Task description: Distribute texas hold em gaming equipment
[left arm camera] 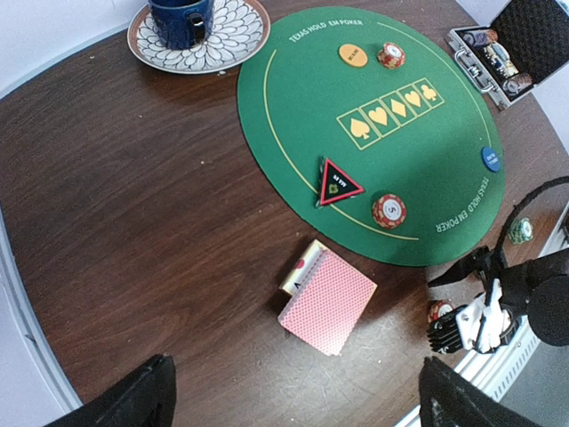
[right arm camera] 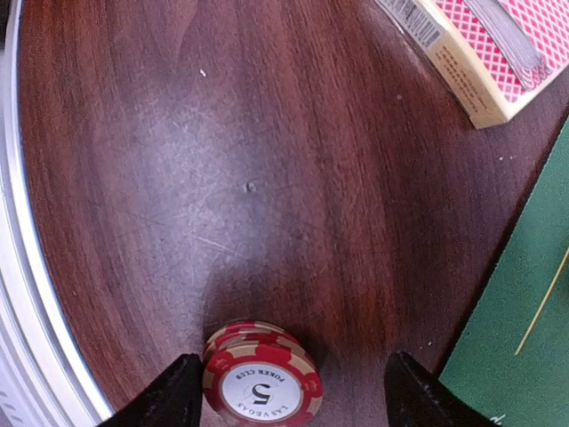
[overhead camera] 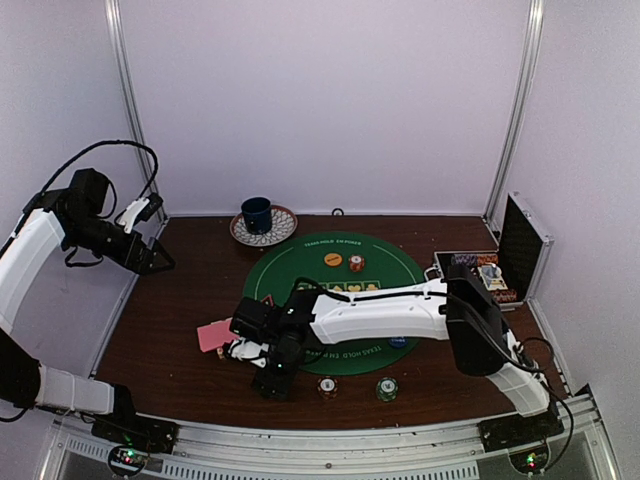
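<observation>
A stack of red striped poker chips (right arm camera: 260, 378) stands on the wood between my right gripper's (right arm camera: 293, 396) open fingers, against the left one. In the top view that gripper (overhead camera: 273, 378) is low near the front edge and hides the stack. The pink-backed cards (overhead camera: 214, 334) lie left of it and also show in the left wrist view (left arm camera: 327, 298). On the green mat (overhead camera: 300, 265) lie a yellow disc (overhead camera: 333, 260), a chip (overhead camera: 356, 263), a blue disc (overhead camera: 398, 341) and the triangle marker (left arm camera: 338, 182). My left gripper (overhead camera: 152, 256) is open and empty, high at the far left.
A red chip (overhead camera: 327, 387) and a green chip (overhead camera: 387, 389) stand near the front edge. A blue cup (overhead camera: 257, 213) on a patterned saucer (overhead camera: 282, 228) stands at the back. An open black case (overhead camera: 490, 270) sits at the right.
</observation>
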`<move>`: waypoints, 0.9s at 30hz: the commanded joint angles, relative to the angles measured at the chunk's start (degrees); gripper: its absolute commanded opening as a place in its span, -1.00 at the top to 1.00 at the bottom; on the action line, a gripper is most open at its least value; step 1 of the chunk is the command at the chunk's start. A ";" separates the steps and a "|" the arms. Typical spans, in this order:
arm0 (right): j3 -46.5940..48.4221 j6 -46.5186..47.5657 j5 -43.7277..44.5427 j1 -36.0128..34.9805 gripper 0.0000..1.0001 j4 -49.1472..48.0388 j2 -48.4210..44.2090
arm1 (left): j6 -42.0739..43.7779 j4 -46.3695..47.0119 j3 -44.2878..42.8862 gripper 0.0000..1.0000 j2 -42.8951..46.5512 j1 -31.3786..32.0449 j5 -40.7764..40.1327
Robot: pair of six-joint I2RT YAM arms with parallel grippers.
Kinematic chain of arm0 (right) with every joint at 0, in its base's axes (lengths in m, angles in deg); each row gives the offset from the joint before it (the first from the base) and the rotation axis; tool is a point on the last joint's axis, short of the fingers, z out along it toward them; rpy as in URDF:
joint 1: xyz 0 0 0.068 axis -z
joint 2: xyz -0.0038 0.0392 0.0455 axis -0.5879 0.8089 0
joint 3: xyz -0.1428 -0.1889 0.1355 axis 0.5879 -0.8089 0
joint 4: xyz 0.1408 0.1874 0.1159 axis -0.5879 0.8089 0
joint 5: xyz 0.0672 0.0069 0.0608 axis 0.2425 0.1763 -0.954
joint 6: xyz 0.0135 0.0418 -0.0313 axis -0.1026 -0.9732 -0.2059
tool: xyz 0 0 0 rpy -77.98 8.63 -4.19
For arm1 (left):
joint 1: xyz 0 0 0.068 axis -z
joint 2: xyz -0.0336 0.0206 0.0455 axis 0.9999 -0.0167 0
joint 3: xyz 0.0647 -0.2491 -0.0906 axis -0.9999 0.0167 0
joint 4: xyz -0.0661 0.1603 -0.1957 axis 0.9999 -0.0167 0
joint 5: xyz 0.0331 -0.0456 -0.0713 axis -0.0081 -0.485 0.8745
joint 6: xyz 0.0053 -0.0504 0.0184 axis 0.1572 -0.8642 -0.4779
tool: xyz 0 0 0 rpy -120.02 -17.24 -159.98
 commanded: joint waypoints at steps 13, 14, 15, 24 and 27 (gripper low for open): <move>1.74 0.65 -1.35 -0.59 -0.11 1.40 1.34 | 0.78 0.17 -1.69 -0.95 1.11 -0.31 0.79; 1.82 0.61 -1.41 -0.59 -0.09 1.47 1.37 | 0.79 0.20 -1.68 -0.95 1.08 -0.26 0.79; 1.84 0.57 -1.42 -0.59 -0.07 1.45 1.42 | 0.80 0.21 -1.67 -0.95 1.13 -0.31 0.76; 2.28 0.74 -1.75 -0.82 -0.29 2.15 1.96 | 0.97 0.17 -1.52 -0.95 1.40 -0.31 0.60; 2.28 0.70 -1.76 -0.93 -0.20 2.07 2.04 | 0.96 0.20 -1.52 -0.95 1.40 -0.31 0.66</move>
